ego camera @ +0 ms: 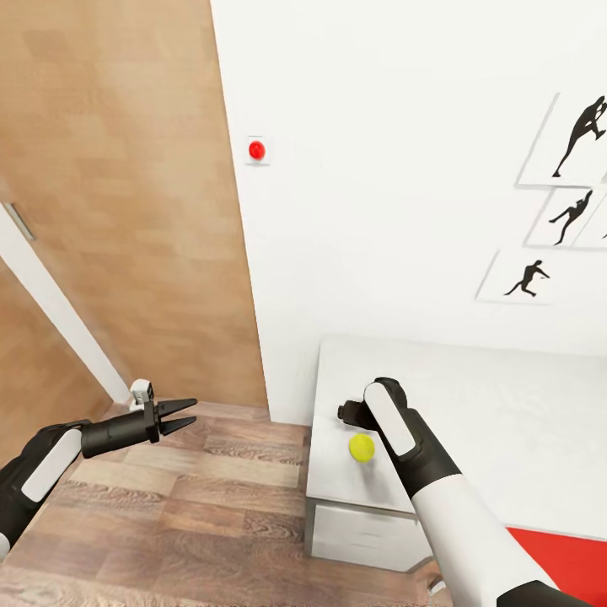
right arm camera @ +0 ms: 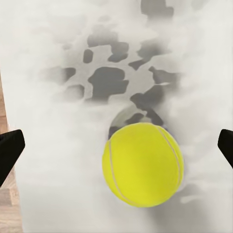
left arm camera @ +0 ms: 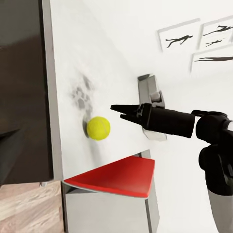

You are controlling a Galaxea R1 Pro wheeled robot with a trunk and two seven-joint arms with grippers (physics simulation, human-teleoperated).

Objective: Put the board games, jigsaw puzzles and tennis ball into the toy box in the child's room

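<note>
Apparently the tennis ball [ego camera: 362,448] is not yet collected: it lies loose on the table [ego camera: 506,405], near the end toward the wooden floor, and neither toy box nor games nor puzzles are in sight here. From the head view, the right gripper [right arm camera: 116,150] hangs over the ball, which sits at about 6 o'clock from the wrist; its fingers are spread wide and empty, with the ball between them but untouched. The left gripper [ego camera: 179,416] hovers over the floor, slightly parted, holding nothing.
</note>
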